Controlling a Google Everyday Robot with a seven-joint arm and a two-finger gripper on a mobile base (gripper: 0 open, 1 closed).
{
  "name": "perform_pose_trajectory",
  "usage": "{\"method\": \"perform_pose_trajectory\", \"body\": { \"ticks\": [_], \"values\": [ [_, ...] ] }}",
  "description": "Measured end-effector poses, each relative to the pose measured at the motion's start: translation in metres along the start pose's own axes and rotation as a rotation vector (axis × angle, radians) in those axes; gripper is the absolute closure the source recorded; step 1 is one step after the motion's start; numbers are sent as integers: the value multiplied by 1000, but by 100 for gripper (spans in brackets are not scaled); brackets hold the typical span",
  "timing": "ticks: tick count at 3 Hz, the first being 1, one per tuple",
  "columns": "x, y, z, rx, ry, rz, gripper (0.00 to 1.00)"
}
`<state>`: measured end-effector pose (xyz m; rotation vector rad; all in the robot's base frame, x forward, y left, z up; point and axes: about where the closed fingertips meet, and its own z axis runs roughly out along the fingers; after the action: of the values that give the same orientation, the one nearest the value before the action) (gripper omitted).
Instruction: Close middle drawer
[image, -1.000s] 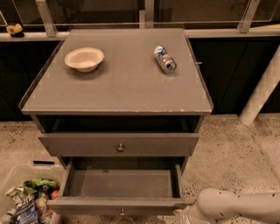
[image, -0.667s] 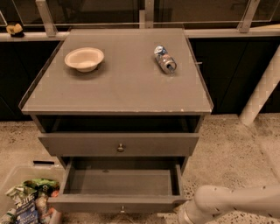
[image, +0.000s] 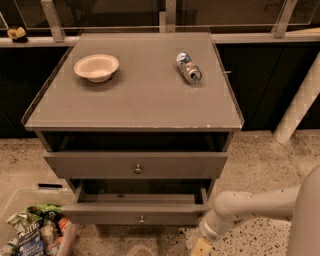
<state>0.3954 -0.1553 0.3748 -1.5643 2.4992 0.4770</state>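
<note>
The middle drawer (image: 135, 212) is the low grey front with a tiny metal knob (image: 141, 218), under the taller front with the bigger round knob (image: 137, 169). It stands out a short way from the grey cabinet (image: 135, 95), and only a narrow strip of its inside shows. My white arm (image: 250, 205) comes in from the lower right. My gripper (image: 201, 247) is at the bottom edge, just below and right of the drawer's right front corner, and is mostly cut off by the picture's edge.
A white bowl (image: 96, 67) and a lying can (image: 188, 67) are on the cabinet top. A clear bin with snack packets (image: 30, 232) stands on the floor at the lower left. A white post (image: 300, 102) leans at the right.
The middle drawer has slid well into the cabinet; its open inside has shrunk to a thin strip. My arm has moved forward and left along with the drawer's front.
</note>
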Motion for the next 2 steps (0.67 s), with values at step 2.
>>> {"method": "perform_pose_trajectory", "body": {
  "ticks": [2],
  "values": [
    [-34,-52,-23,74,-1,-10,0]
  ]
}}
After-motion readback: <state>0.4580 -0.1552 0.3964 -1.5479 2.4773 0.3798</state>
